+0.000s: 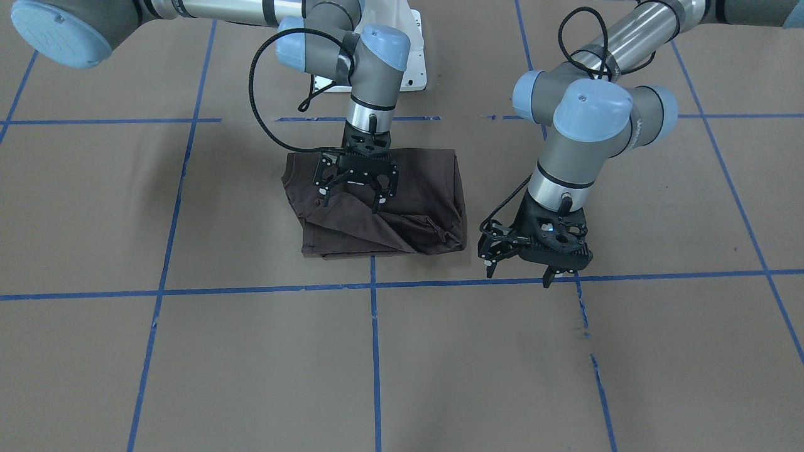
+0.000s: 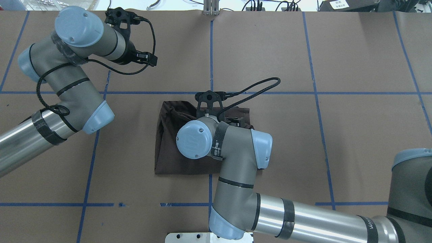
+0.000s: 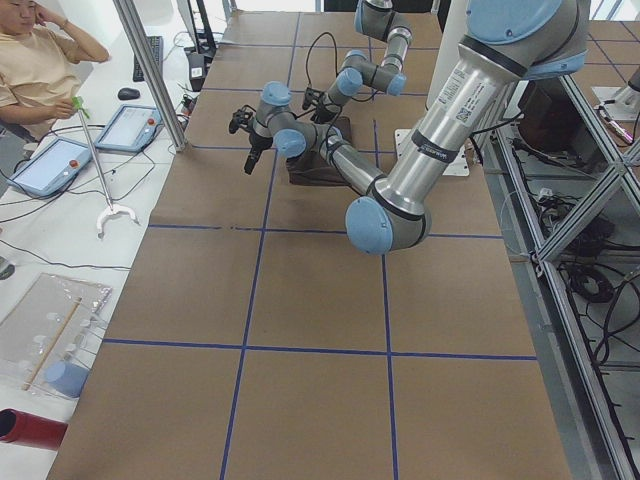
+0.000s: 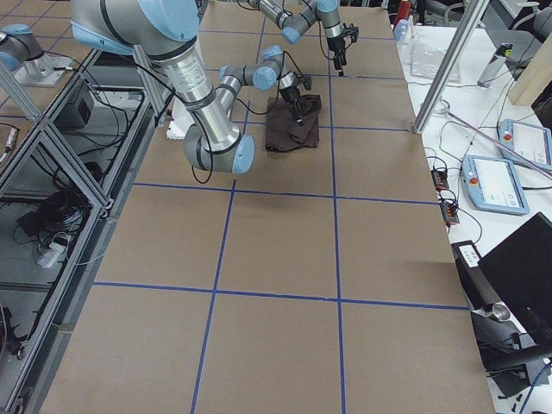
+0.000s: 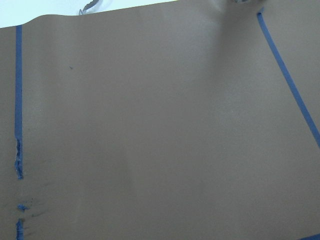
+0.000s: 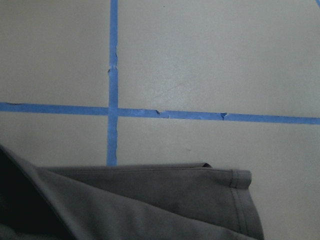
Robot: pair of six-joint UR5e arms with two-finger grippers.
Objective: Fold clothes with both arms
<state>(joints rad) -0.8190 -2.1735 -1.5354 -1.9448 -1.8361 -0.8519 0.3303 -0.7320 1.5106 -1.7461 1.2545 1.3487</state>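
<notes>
One dark brown T-shirt (image 1: 427, 188) lies folded into a rough rectangle near the middle of the table (image 1: 251, 376). It rests on the brown paper (image 5: 160, 125), just on my side of a blue tape line (image 1: 264, 290) that runs across the table. The top layer is rumpled, with slanting creases toward the edge farthest from me. A stitched hem (image 6: 235, 180) shows at the bottom of my right wrist view, close to a tape cross (image 6: 112, 111).

My right gripper (image 1: 351, 205) hangs over the shirt and points down at it. Its two fingers are spread apart and hold nothing, and I cannot tell whether the tips touch the cloth. My right arm (image 2: 236, 189) comes in low from my right. It bends up at the elbow and turns its wrist down above the shirt, so in the overhead view it covers much of the cloth.

My left gripper (image 1: 517, 277) is off the shirt, near the edge on my left and apart from it. It is held over bare paper by the tape line, fingers spread and empty, and tilted a little. My left arm (image 2: 67, 94) reaches in from my left, folds back at the elbow, and carries the wrist out over the table. My left wrist view takes in brown paper and tape lines
</notes>
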